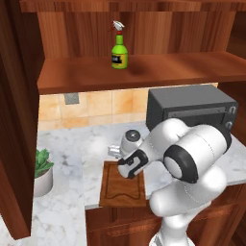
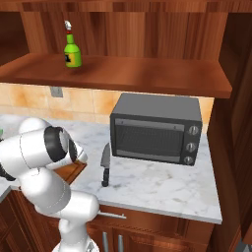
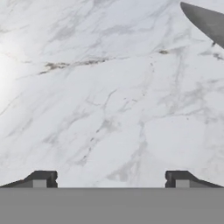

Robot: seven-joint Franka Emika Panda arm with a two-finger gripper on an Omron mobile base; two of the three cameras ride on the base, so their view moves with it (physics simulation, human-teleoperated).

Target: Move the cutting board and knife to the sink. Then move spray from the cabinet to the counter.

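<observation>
Marble bench (image 3: 109,96) under the hand (image 3: 109,179), fingers spread wide and holding nothing, the knife (image 2: 105,167) tip poking in at the hand view's corner. Cutting board (image 1: 122,187) lies at the front edge beside the arm; further back, up on the cabinet (image 2: 147,74) shelf, stands the green spray (image 1: 119,52).

Counter (image 2: 162,184): bearing cutting board (image 1: 122,186), knife (image 2: 105,165), black oven (image 2: 156,129), potted plant (image 1: 42,170). Cabinet (image 2: 138,74) shelf: carrying spray (image 2: 72,49).
</observation>
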